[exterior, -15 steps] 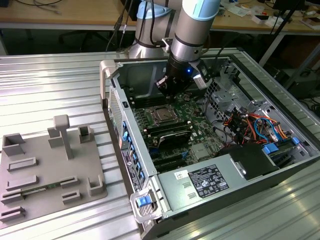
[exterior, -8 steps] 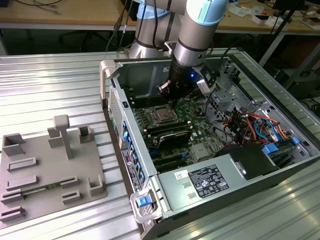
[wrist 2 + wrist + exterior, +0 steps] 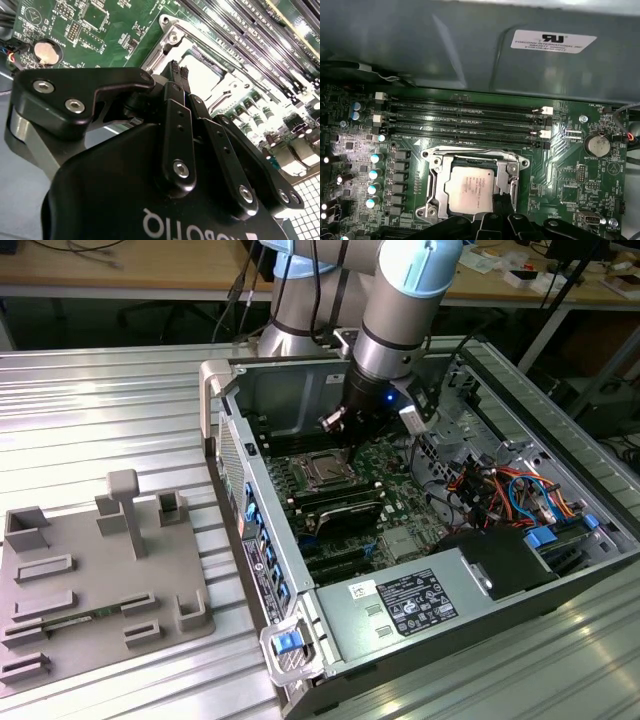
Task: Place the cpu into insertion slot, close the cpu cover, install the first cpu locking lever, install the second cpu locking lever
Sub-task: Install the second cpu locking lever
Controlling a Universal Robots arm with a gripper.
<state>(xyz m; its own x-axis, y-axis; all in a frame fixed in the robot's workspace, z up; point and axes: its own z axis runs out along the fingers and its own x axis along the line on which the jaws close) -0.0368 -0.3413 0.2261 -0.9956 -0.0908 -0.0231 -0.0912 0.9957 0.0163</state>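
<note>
A grey fixture tray (image 3: 100, 580) lies on the ribbed worktop (image 3: 100, 410) at the exterior view's left. In the open computer case (image 3: 300, 570), the cpu (image 3: 469, 192) sits in the insertion slot (image 3: 432, 172) under the closed cpu cover (image 3: 512, 167), with the end effector (image 3: 501, 200) fingertips together just beside it.

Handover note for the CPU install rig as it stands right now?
Gripper: low over the socket, fingertips close together beside the cpu; they grip nothing.
The cpu lies flat in the insertion slot inside the open computer case.
The cpu cover frames the chip and looks down over it.
Done: cpu placed; cover apparently closed.
Left: both locking levers; their state cannot be told from these views.
</note>
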